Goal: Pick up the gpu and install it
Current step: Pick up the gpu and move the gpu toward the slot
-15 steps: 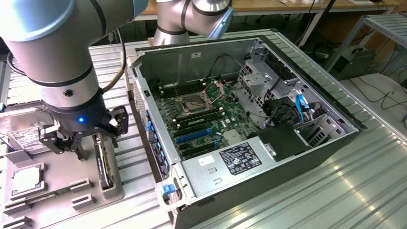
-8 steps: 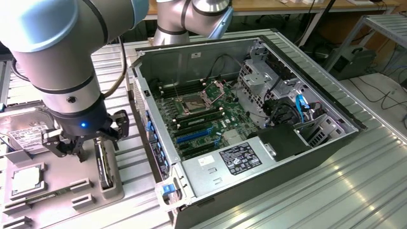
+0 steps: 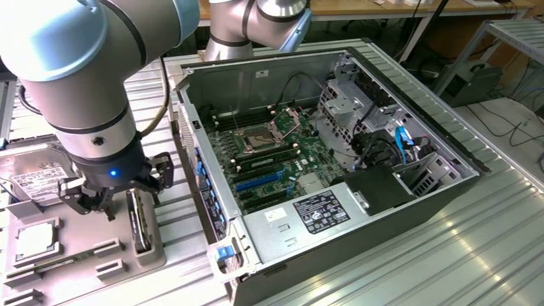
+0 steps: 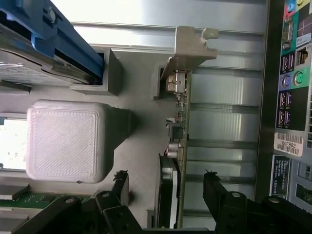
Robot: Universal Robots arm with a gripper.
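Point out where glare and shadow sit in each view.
Exterior view: bright glare streaks run across the ribbed metal table at the view's right, while the light inside the computer case is duller. Wrist view: the table beyond the gpu is washed out almost to white, and the open gripper shows as a dark silhouette either side of it.

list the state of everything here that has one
pincer: open, straddling the gpu, apart from it
gpu: standing on edge in its tray holder, not lifted
computer case: side open, motherboard exposed
hard drive: flat on the tray, label up
cpu chip: flat in its tray recess
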